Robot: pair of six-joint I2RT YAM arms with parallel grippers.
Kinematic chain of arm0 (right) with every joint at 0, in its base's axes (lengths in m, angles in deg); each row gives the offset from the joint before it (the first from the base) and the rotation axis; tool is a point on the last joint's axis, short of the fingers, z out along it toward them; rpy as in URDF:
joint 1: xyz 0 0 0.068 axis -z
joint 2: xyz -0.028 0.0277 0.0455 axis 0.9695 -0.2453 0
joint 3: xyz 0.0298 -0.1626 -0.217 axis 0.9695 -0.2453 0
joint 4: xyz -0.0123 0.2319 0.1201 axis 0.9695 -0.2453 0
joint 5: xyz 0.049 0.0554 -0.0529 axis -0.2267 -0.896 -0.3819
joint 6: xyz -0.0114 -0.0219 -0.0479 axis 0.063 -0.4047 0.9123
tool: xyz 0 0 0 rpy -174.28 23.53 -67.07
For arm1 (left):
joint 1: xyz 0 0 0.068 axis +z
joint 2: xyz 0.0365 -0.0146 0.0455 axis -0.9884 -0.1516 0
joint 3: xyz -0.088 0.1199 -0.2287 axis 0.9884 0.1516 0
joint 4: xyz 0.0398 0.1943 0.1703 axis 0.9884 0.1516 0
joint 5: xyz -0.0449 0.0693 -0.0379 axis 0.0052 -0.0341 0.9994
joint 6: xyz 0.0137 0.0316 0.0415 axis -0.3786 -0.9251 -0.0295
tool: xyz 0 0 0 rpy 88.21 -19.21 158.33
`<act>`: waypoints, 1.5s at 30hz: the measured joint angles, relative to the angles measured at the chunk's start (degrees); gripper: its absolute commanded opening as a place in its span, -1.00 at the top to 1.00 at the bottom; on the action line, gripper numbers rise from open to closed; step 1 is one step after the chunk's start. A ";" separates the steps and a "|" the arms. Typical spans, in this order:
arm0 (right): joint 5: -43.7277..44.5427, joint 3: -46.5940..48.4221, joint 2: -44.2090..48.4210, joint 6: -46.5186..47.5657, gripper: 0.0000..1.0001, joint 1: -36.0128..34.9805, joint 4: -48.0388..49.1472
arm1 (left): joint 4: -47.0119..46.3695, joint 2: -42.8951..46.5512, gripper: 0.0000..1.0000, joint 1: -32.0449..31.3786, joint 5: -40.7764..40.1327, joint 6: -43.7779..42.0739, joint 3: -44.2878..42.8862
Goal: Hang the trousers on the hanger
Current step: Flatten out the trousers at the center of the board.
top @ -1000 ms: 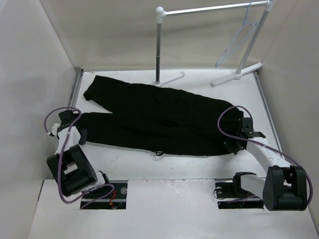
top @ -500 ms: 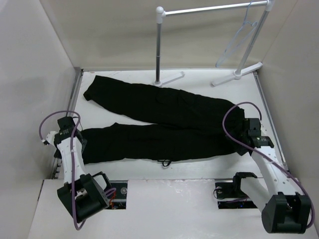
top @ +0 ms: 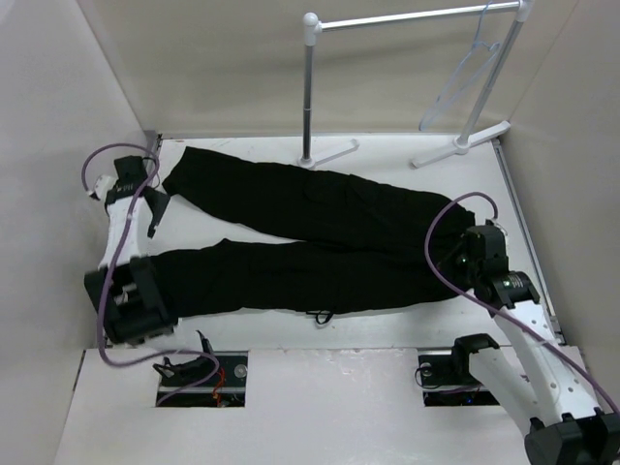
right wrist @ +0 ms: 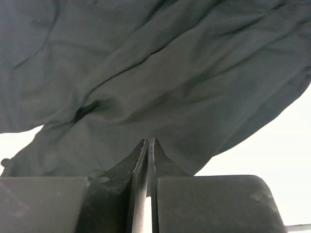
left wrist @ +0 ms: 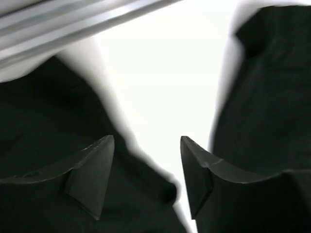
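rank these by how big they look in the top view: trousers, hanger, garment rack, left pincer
1. trousers, spread over much of the table
2. garment rack
3. hanger, a thin outline hanging on the rack
4. left pincer, smallest
No two look close enough to tie.
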 measured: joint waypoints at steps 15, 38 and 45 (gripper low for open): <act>-5.60 -1.88 -5.99 0.02 0.57 -10.12 4.15 | -14.75 -34.58 -0.15 -0.24 12.52 11.19 -24.94; -5.77 -1.07 -10.88 -0.35 0.05 -8.66 7.91 | -20.02 -23.52 0.71 -4.85 0.96 5.31 -17.16; -6.58 -1.07 -10.25 1.70 -0.09 -4.31 8.37 | -24.22 -20.17 -0.08 -2.93 -5.31 0.15 -2.99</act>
